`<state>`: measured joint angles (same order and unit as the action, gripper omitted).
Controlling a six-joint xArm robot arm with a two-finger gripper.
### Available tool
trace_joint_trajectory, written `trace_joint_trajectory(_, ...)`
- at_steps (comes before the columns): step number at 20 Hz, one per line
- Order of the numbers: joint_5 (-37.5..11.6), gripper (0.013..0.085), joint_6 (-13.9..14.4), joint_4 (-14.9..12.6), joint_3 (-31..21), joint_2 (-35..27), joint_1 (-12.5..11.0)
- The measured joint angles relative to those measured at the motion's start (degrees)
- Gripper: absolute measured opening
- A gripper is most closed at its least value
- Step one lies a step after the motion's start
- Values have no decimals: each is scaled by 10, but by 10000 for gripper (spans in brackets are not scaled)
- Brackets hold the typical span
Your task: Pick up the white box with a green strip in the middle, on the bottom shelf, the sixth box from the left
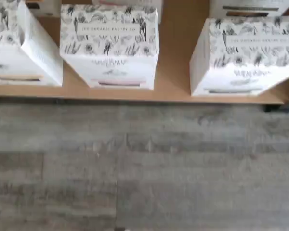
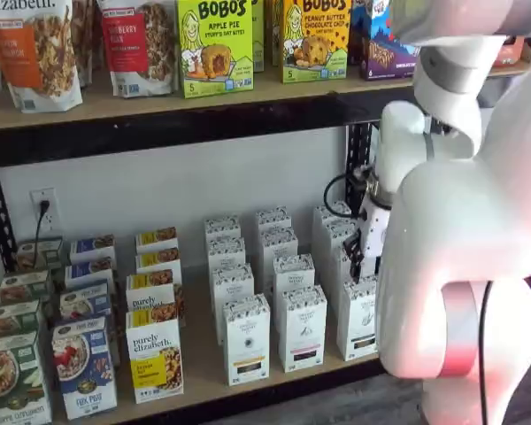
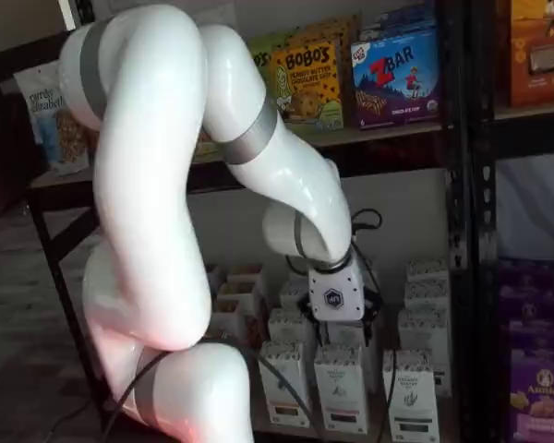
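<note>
Wrist view is reading soft and motion-blurred — carton (image 1: 109, 45) lettering is smearing, floor planks (image 1: 144, 168) are looking hazy. Both shelf views are staying sharper under even, diffuse light. The arm's white shell (image 2: 465, 230) is glaring, nearly blown out — the lower shelf (image 3: 351, 369) is sitting dim behind it.

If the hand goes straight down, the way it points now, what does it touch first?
Most likely the top of one of the white cartons on the bottom shelf, which stand right under the hand in a shelf view. Depth is unclear, so I cannot tell which row.
</note>
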<state>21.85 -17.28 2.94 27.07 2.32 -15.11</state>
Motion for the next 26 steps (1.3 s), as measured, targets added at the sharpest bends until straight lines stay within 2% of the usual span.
trace_joint_trajectory(1, -21, 850, -7, 8, 8, -23, 2)
trace_joint_trajectory(2, -40, 850, -1, 3, 17, -48, 3)
trace_joint_trajectory(3, -55, 850, 21, -20, 28, -74, 3)
trace_joint_trajectory(4, -68, 850, 27, -26, 39, -99, 4)
trace_joint_trajectory(6, -91, 850, 14, -8, 63, -151, 9)
trace_joint_trajectory(10, -116, 850, 5, -3, 105, -223, 6)
trace_joint_trajectory(12, -121, 850, -6, 3, 132, -257, 2)
trace_joint_trajectory(13, -122, 850, -4, -2, 147, -273, -2)
trace_joint_trajectory(16, -117, 850, 30, -45, 177, -302, -10)
trace_joint_trajectory(17, -119, 850, 32, -49, 189, -314, -11)
trace_joint_trajectory(21, -114, 850, 20, -36, 244, -359, -12)
trace_joint_trajectory(26, -97, 850, 24, -46, 299, -394, -17)
